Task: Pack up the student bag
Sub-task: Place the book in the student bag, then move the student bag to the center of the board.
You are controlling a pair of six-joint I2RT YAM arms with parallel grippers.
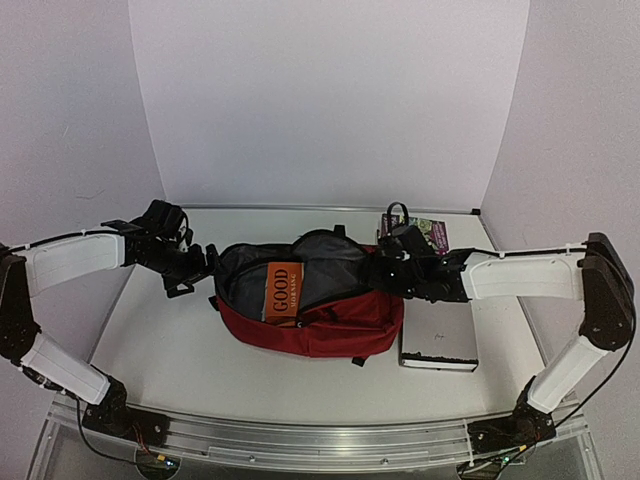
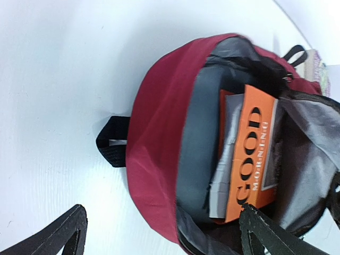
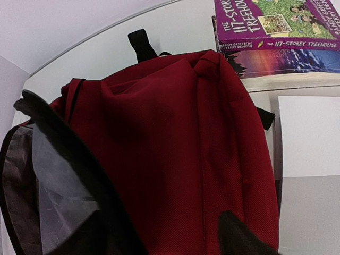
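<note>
The student bag (image 1: 320, 325), dark red with grey lining, lies in the middle of the table with its mouth unzipped and facing up. An orange book (image 1: 281, 290) titled GOOD MORNING stands inside it, beside a grey book (image 2: 226, 175). My left gripper (image 1: 190, 265) is open wide at the bag's left end. It straddles the rim (image 2: 164, 234), one finger over the table and the other over the bag's mouth near the orange book (image 2: 255, 154). My right gripper (image 1: 385, 268) hovers at the bag's right side. Its fingers stand apart over the red fabric (image 3: 175, 133), holding nothing.
A purple Treehouse book (image 3: 276, 24) tops a small stack at the back right (image 1: 428, 232). A flat grey slab (image 1: 438, 345) lies right of the bag under my right forearm. White walls close in the table at the back and on both sides.
</note>
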